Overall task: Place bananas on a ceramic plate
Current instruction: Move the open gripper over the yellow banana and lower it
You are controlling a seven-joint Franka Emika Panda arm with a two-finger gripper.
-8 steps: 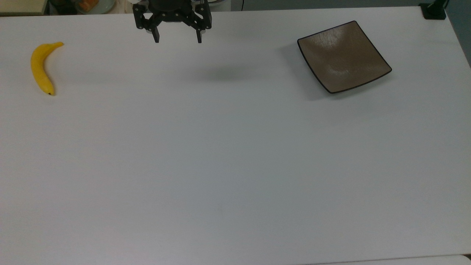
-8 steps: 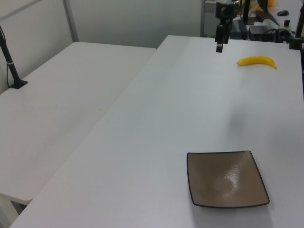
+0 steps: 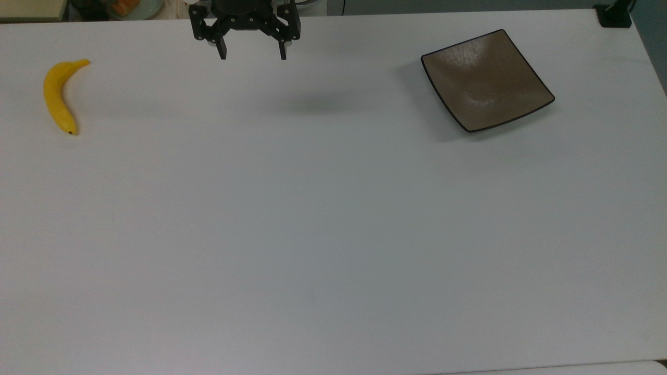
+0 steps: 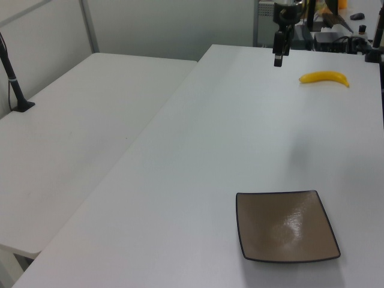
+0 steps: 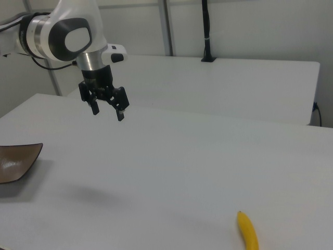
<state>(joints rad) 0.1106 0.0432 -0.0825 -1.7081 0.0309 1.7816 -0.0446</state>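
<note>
the tabletop is a broad, matte white slab, smooth and pale grey in the light. on it, at the top view's far left, lies the banana, a single curved fruit with smooth bright yellow skin and a small dark tip at its lower end; in the left view it rests far back on the right, and in the right view one end pokes up at the bottom edge. well apart from it, at the top view's upper right, sits the ceramic plate, square and glossy brown-grey, with a thin dark rim, upturned corners and a shallow dip that catches a pale sheen; the left view shows it close in the foreground, and the right view has one corner of it at its left edge. nothing lies on the plate. the end effector is a black, angular two-finger assembly hanging from a rounded white-and-grey arm, above the tabletop's far edge between banana and plate; its fingers are spread wide apart and hold nothing. it casts a soft shadow on the tabletop. compared with half a second ago, the end effector sits practically unchanged in the top view, and banana and plate lie where they were.
</note>
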